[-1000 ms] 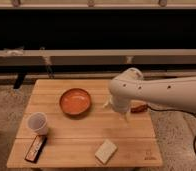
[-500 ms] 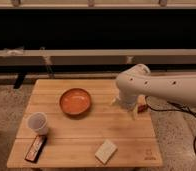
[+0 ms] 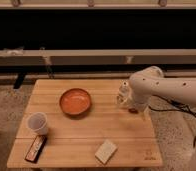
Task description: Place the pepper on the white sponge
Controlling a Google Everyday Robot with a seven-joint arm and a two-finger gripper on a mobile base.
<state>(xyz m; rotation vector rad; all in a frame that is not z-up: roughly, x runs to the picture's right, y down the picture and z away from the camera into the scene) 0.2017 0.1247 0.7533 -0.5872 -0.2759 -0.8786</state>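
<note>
Rightward is where the wrist has gone over the last second: it began short of the pepper and has slid across until it sits directly over it. Only a sliver of red now shows under the gripper, at the right edge of the table. The pepper lies flat on the wood, not lifted. The pincer is released, jaws spread wide, holding nothing.

I read this as the approach being still under way and the grasp itself not yet made. What I'd want next is a descent and a clench on that slim body, which could easily roll or slip off the edge.

The white sponge waits near the front edge, well apart from the pepper, with bare wood between them. The orange bowl, cup and dark bar sit off to the left, clear of that route. My arm reaches in from the right.
</note>
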